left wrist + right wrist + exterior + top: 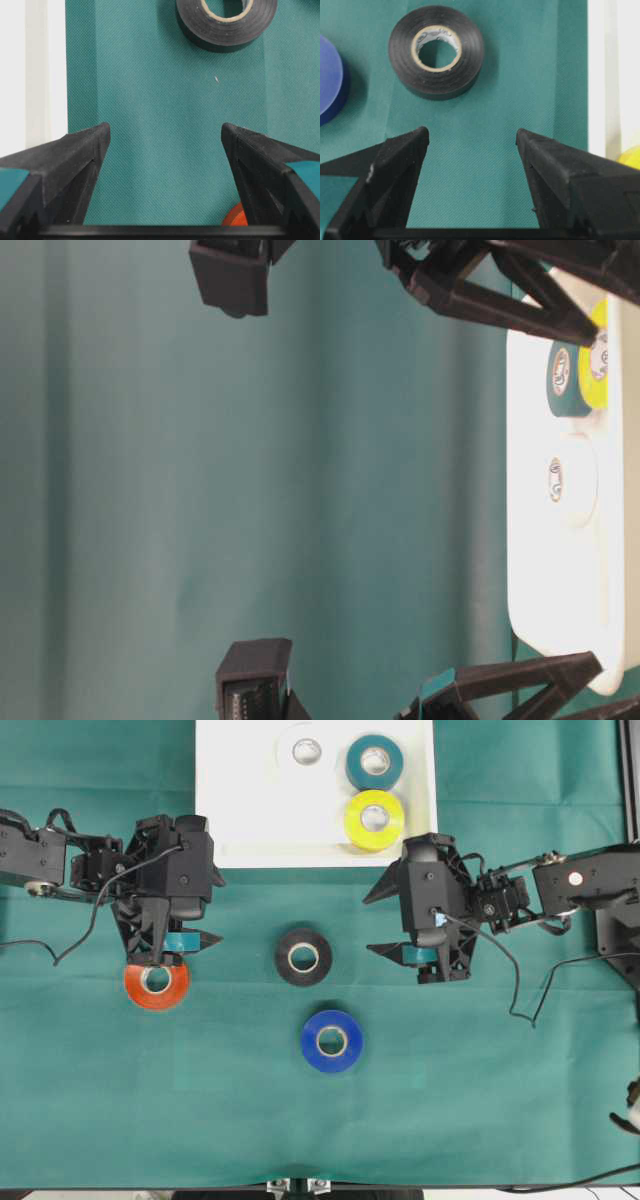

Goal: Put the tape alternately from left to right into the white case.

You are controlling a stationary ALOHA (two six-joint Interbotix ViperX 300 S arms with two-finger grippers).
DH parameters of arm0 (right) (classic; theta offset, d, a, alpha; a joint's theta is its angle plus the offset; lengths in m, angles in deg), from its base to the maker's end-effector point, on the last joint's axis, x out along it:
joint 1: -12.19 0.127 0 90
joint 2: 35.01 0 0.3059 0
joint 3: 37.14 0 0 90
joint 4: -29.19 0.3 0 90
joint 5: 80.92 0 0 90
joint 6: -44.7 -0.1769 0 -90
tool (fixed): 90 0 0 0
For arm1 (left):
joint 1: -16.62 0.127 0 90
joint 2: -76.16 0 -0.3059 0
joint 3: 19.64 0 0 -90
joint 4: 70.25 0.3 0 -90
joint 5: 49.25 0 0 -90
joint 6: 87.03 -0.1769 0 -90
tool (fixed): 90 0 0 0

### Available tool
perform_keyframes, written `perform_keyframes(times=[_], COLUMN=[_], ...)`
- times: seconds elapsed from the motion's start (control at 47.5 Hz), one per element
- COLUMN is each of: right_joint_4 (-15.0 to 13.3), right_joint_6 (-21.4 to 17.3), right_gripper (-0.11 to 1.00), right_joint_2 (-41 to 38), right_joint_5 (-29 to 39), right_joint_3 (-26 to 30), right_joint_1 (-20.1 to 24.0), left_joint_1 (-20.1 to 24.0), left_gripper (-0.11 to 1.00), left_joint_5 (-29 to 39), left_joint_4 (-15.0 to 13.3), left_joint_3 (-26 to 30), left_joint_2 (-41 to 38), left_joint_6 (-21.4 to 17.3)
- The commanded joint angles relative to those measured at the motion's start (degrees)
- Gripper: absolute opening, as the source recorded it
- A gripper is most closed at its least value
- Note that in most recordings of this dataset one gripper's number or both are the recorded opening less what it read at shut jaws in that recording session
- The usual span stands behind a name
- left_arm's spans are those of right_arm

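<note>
Black tape [303,957], green cloth [480,1100]

Left arm overlaps red-orange roll [156,985] (top edge hidden).

green cloth table [500,1120] — white case [225,820], red-orange [156,985], black [303,957], blue tape [332,1041]

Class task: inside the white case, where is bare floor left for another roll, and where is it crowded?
Left half of the white case is bare, beside the white roll. Its right side is crowded: teal roll touches yellow roll.
</note>
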Motion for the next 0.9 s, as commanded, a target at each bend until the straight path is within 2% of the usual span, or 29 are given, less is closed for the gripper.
perform_keyframes(times=[0.0, 0.589, 0.884], right_joint_4=[-0.09, -0.09, -0.09], right_joint_6=[-0.09, 0.00, 0.00], right_gripper=[0.80, 0.80, 0.80], right_joint_2=[1.14, 1.14, 0.79], right_joint_5=[-0.88, -1.93, -2.55], right_joint_3=[0.26, -0.09, -0.09], right_joint_1=[0.26, 0.18, 0.26], left_joint_1=[-0.18, -2.20, -5.10], left_gripper=[0.76, 0.76, 0.76], left_joint_5=[-0.35, -0.26, 0.35], left_joint_4=[-0.09, -0.18, -0.18], left_joint_3=[-0.35, -0.44, -2.29], left_joint_2=[1.14, 1.14, 1.49], left_joint_6=[0.09, 0.35, 7.03])
